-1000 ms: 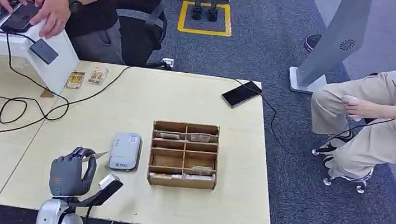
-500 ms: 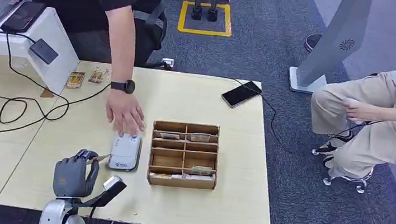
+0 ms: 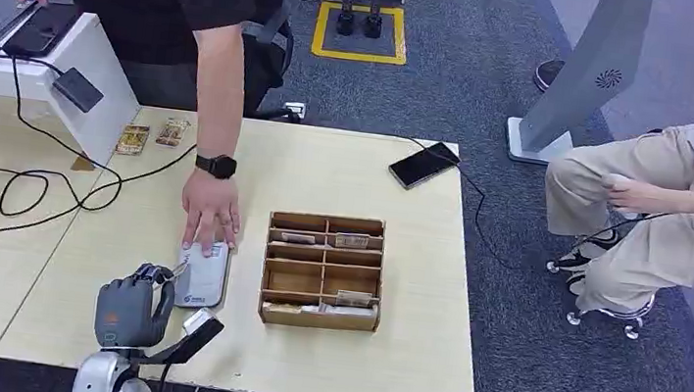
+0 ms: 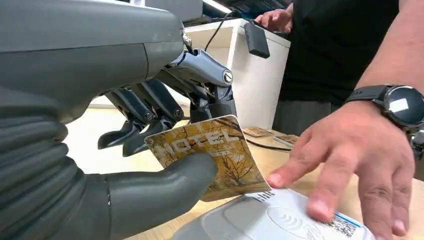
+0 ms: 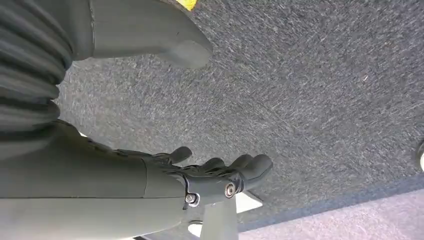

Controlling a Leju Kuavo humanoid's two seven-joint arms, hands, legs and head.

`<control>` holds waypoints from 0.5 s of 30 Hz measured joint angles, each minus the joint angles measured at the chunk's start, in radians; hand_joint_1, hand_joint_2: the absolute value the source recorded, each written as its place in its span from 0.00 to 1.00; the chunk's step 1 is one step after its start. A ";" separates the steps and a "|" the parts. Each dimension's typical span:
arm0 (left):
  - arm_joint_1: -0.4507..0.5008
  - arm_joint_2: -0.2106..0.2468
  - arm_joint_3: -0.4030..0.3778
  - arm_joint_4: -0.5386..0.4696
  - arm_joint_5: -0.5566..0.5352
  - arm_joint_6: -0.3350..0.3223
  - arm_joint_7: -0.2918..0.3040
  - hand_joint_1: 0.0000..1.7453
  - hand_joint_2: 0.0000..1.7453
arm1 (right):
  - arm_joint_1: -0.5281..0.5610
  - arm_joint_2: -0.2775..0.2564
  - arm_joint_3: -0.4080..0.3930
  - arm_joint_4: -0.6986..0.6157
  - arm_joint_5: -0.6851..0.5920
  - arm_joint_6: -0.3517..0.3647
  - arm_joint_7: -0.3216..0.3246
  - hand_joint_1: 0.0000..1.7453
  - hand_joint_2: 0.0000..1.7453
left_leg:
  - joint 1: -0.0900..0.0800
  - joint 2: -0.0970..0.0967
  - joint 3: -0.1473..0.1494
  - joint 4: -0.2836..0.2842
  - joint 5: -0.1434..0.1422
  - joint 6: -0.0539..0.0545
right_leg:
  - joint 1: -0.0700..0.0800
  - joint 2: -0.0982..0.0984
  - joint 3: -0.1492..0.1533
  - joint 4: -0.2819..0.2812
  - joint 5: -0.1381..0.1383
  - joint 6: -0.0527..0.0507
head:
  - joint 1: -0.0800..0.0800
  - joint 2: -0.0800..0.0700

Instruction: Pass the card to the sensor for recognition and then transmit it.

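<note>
My left hand (image 3: 131,310) is near the table's front edge and pinches a golden hotel card (image 4: 215,155) between thumb and fingers. In the left wrist view the card's lower corner hangs just over the white card sensor (image 4: 280,220); I cannot tell whether they touch. The sensor (image 3: 200,278) lies flat on the table right beside my hand. A person's hand (image 3: 211,212) with a black watch presses on the sensor's far end, its fingertips (image 4: 320,210) on the top face. My right hand (image 5: 220,175) hangs over grey carpet with fingers apart and holds nothing.
A wooden compartment box (image 3: 323,270) with several cards stands right of the sensor. A black phone (image 3: 424,164) lies at the far right corner. Cables (image 3: 28,189) run over the left table. Two cards (image 3: 153,134) lie by a white stand (image 3: 95,118). A seated person (image 3: 667,213) is at the right.
The person's hand came down from the laptop onto the sensor and slid it toward my left hand. My left hand with the card has barely moved.
</note>
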 joint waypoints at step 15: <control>-0.001 0.000 0.000 0.011 -0.008 0.000 0.000 1.00 1.00 | 0.000 -0.001 0.000 0.008 -0.006 0.000 -0.012 0.00 1.00 | 0.000 0.000 0.000 0.000 0.000 0.000 | 0.000 0.000 0.000 0.000 0.000 0.000 | 0.000 0.000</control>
